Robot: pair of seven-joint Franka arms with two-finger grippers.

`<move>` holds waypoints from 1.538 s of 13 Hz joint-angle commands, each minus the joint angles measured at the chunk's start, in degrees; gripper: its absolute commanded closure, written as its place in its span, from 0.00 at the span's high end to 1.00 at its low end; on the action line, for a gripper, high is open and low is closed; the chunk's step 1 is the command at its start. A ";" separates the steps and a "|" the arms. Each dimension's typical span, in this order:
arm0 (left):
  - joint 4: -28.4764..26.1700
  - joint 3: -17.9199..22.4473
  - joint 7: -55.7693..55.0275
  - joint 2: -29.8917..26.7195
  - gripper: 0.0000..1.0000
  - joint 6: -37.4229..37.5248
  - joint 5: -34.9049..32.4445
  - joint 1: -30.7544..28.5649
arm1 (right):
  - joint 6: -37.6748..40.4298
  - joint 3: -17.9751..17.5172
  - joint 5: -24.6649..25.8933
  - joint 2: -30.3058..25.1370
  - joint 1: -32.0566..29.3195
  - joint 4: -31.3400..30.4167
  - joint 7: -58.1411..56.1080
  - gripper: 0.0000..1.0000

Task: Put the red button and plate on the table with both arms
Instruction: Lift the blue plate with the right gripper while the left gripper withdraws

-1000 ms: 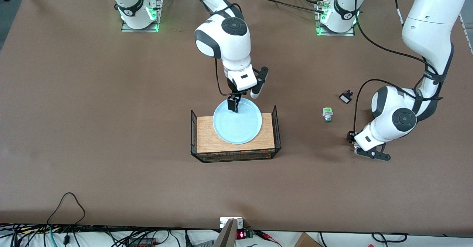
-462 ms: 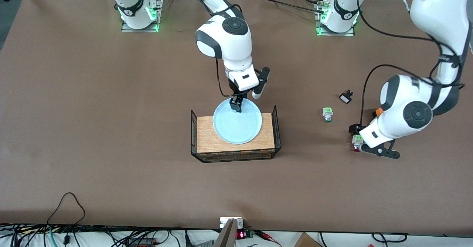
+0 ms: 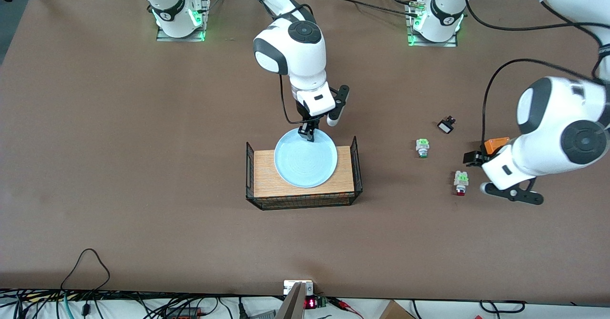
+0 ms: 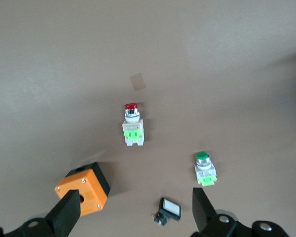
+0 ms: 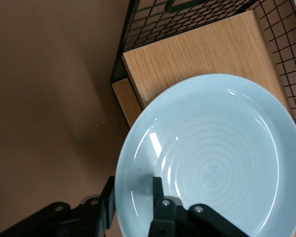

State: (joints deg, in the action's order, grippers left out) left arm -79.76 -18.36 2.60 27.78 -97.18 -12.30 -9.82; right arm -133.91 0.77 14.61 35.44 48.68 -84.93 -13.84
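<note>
The red button (image 3: 460, 184) lies on the brown table (image 3: 143, 166) on its own; it also shows in the left wrist view (image 4: 132, 129). My left gripper (image 3: 476, 162) hangs open and empty above the table beside it, fingers wide apart (image 4: 135, 217). The pale blue plate (image 3: 306, 161) rests on the wooden board. My right gripper (image 3: 308, 134) is at the plate's rim farthest from the front camera. In the right wrist view its narrowly open fingers straddle the rim of the plate (image 5: 212, 163): one finger (image 5: 158, 190) inside, the other outside.
The wooden board (image 3: 267, 176) sits in a black wire frame (image 3: 305, 200) mid-table. A green-capped button (image 3: 422, 148), a small black-and-white switch (image 3: 446, 126) and an orange box (image 3: 495, 145) lie toward the left arm's end, near the red button.
My left gripper let go of the red button, rose and drew away toward its own end of the table. My right gripper stayed at the plate's rim and began to close.
</note>
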 commanded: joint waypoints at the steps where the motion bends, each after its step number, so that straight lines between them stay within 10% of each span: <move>1: 6.71 -1.42 1.00 0.17 1.00 7.94 0.96 -0.12 | 0.32 0.02 0.77 -0.28 0.28 0.46 -0.05 0.12; 10: 7.97 -0.20 1.97 -7.63 1.00 15.80 5.69 -0.47 | 4.44 -0.15 0.07 -7.39 1.59 0.46 0.57 0.00; 14: -8.34 14.99 6.45 -19.83 1.00 5.82 13.00 8.47 | 15.14 -0.24 -0.29 -14.15 1.51 0.38 3.99 0.00; 20: -15.08 16.60 5.66 -24.80 1.00 2.25 10.28 11.05 | 28.88 0.20 0.41 -19.79 -6.64 -1.29 4.44 0.00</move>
State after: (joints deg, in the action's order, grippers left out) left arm -92.64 -2.54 7.59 4.75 -93.85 -0.71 0.11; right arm -106.15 1.40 14.65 16.72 45.79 -84.24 -10.01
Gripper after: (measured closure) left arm 0.000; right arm 0.978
